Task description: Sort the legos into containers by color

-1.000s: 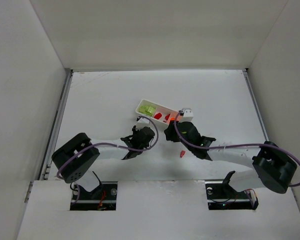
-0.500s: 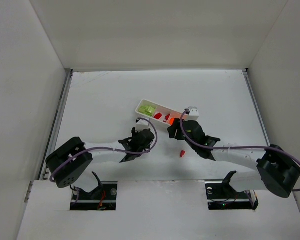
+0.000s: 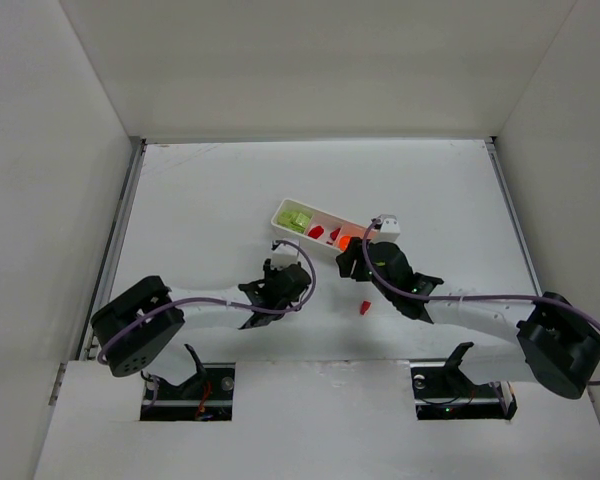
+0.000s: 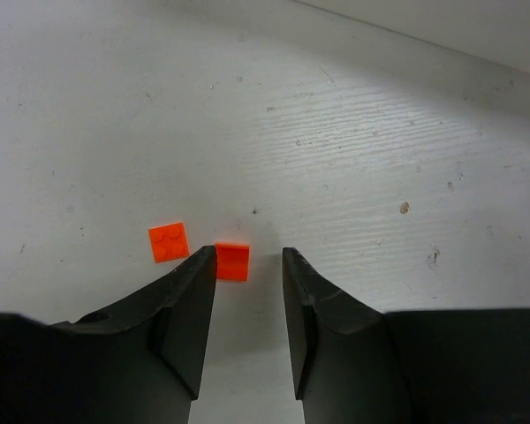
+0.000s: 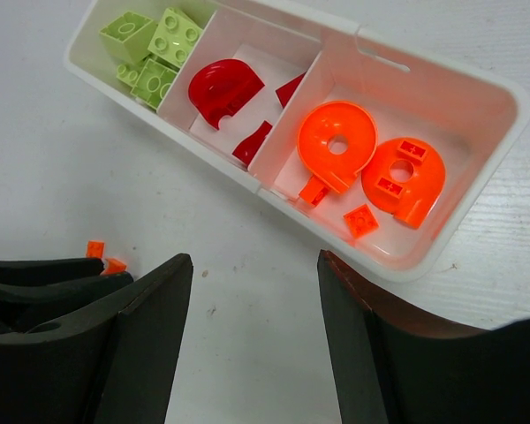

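Left gripper (image 4: 252, 265): pointed down at the table, jaws part open with a narrow gap. A flat orange square lego (image 4: 232, 261) lay on the surface in that gap. Its edge was at the tip of the gripper's left-hand finger, with space on the other side; not clamped. A second orange square (image 4: 169, 241) lay flat just outside that finger, at 10 o'clock from the first and apart from it.

Left arm in the top view: stretched low over the table, forearm running toward 2 o'clock from its base, gripper (image 3: 277, 266) just short of the tray's near-left corner.

Right gripper (image 5: 252, 265): jaws wide apart, nothing held, above bare table just short of the tray (image 5: 371, 46). Right arm in the top view: reached low toward 10 o'clock, a purple cable (image 3: 480, 295) along it.

The tray lay ahead of the right gripper, toward 12 o'clock, slanted across the table, with three compartments:
- Left: pale green blocks (image 5: 155, 49).
- Middle: red pieces (image 5: 221, 88).
- Right: two orange rounded pieces (image 5: 338, 146) and a small orange square (image 5: 360, 221).

One red lego (image 3: 364, 307) sat alone on the table at 6 o'clock from the tray, beside the right forearm.

Surface: white table (image 3: 210, 190), scuffed and speckled up close. Plain white walls (image 3: 300, 70) closed it in on three sides.
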Robot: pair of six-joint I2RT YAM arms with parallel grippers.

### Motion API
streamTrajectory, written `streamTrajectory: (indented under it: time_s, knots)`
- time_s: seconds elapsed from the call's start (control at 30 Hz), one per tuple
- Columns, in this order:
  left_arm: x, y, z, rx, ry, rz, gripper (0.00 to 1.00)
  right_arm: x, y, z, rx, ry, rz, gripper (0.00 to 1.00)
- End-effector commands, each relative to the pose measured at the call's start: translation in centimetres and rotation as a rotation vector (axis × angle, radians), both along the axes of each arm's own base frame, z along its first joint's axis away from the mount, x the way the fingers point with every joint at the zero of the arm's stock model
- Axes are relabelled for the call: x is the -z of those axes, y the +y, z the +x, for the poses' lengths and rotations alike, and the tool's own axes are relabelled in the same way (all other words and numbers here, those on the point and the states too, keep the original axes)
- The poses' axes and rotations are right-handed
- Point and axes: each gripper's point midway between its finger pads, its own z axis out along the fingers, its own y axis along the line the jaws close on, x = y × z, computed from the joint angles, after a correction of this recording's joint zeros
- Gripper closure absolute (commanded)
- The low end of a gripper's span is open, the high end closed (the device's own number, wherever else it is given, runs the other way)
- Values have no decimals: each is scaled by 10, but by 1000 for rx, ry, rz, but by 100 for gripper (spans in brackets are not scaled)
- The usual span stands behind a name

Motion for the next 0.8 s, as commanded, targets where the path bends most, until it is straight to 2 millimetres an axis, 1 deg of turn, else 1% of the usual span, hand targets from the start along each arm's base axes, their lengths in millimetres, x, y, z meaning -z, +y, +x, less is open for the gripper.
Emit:
streamTrajectory:
  time_s: [0.0, 0.1, 0.2, 0.33, 0.5, 0.63, 0.77]
  knots:
    - [-22, -5, 4, -14, -78, -69, 66, -14, 5, 4, -2, -38, 51, 35]
    - [-33, -9, 2, -1, -109, -115, 64, -12, 6, 5, 0, -33, 50, 35]
    - [-32, -1, 3, -20, -111, -118, 64, -11, 7, 6, -1, -30, 45, 35]
    - [-19, 12, 4, -46, -82, -88, 64, -11, 9, 7, -2, -30, 47, 35]
    - [-7, 4, 3, -21, -44, -59, 65, -12, 9, 6, -4, -33, 49, 35]
    - [2, 4, 4, -21, -28, -31, 66, -13, 8, 5, -1, -35, 49, 35]
    - [10, 5, 3, -28, -9, -11, 72, -13, 7, 4, -2, -37, 52, 35]
